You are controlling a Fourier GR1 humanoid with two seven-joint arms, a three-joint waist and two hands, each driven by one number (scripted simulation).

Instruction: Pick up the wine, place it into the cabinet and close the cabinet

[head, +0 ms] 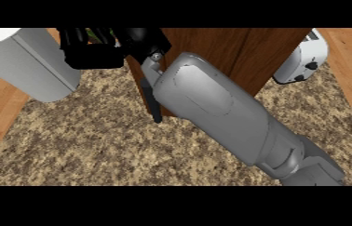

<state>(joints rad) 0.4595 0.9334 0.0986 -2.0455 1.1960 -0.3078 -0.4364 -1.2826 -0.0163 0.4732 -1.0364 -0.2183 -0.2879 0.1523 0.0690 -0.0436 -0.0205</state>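
Note:
My right forearm runs from the lower right up to the top left. Its black hand is curled round the wine bottle, of which only a green sliver shows between the fingers at the picture's top. The hand sits just left of the brown wooden cabinet panel, whose dark bar handle hangs along its left edge, close to my wrist. The cabinet's inside is hidden. At the far left stands a light grey cylindrical object; my left arm is out of the picture.
A white toaster stands at the right, beside the cabinet panel. The speckled stone counter spreads below my right arm, with wooden floor at its left edge.

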